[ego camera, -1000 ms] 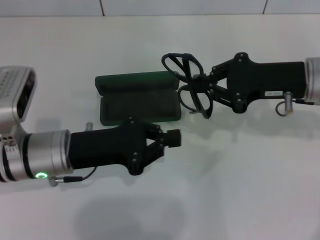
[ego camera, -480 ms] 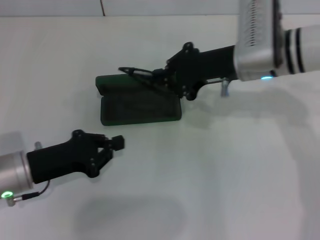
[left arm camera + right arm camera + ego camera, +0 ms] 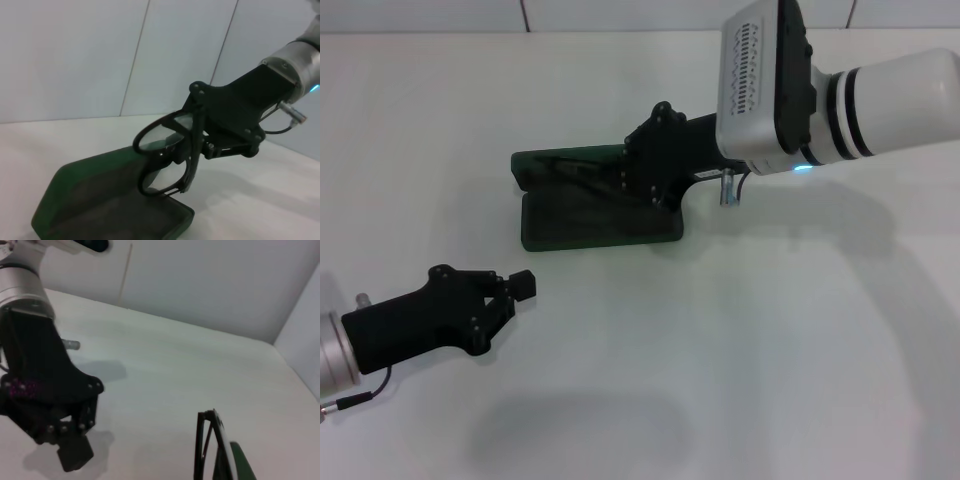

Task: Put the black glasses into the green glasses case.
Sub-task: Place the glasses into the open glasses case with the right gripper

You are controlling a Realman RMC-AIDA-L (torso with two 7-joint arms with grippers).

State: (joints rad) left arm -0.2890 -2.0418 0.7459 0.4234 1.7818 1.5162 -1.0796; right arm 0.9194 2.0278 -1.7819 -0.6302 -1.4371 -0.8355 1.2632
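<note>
The green glasses case (image 3: 603, 226) lies open on the white table, its lid (image 3: 552, 160) folded back on the far side. My right gripper (image 3: 626, 172) reaches in from the upper right and is shut on the black glasses (image 3: 582, 168), which hang low over the open case. In the left wrist view the glasses (image 3: 165, 150) are tilted, lenses up, just above the case's tray (image 3: 100, 210), held by the right gripper (image 3: 202, 145). The right wrist view shows part of the frame (image 3: 209, 450) and the case's edge (image 3: 241, 466). My left gripper (image 3: 520, 285) is shut and holds nothing, near the lower left, apart from the case.
The white table (image 3: 770, 330) runs to a pale wall (image 3: 620, 12) at the back. The left arm's body (image 3: 35, 375) shows in the right wrist view.
My right gripper has carried the glasses left and down, from beside the case to over its open tray. My left arm has drawn back toward the lower left.
</note>
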